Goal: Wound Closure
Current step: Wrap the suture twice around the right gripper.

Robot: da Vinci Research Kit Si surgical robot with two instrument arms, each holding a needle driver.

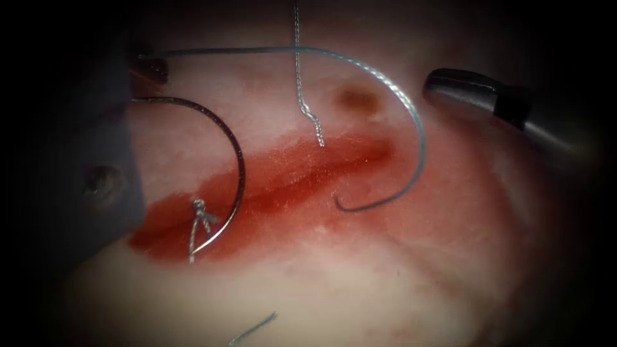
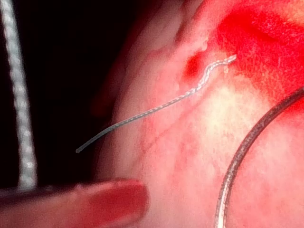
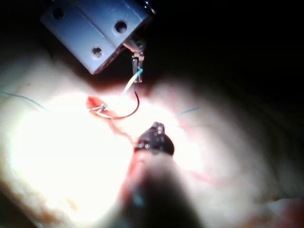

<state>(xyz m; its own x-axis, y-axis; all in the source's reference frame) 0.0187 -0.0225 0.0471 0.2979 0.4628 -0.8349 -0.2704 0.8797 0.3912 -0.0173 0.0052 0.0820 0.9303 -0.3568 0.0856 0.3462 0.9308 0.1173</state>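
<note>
Tissue (image 1: pixel 360 283): pale, glistening pork belly; its cut (image 1: pixel 302 177) runs slantwise, filled with red fluid (image 1: pixel 167 225).
Your left tool (image 1: pixel 144 67): its tip pinches the blue-grey thread; the dark curved needle (image 1: pixel 239 160) arcs down to the cut's left end.
Your right tool (image 1: pixel 475 93): dark, rounded, hovering right of the cut, touching nothing; jaw opening cannot be told.
Thread (image 1: pixel 398 96): braided grey loop.
Knot (image 1: pixel 200 212): small, on the cut.

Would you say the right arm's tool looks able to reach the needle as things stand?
Probably, though not cleanly: the thread arc and a hanging thread end lie between the right tool and the needle.
</note>
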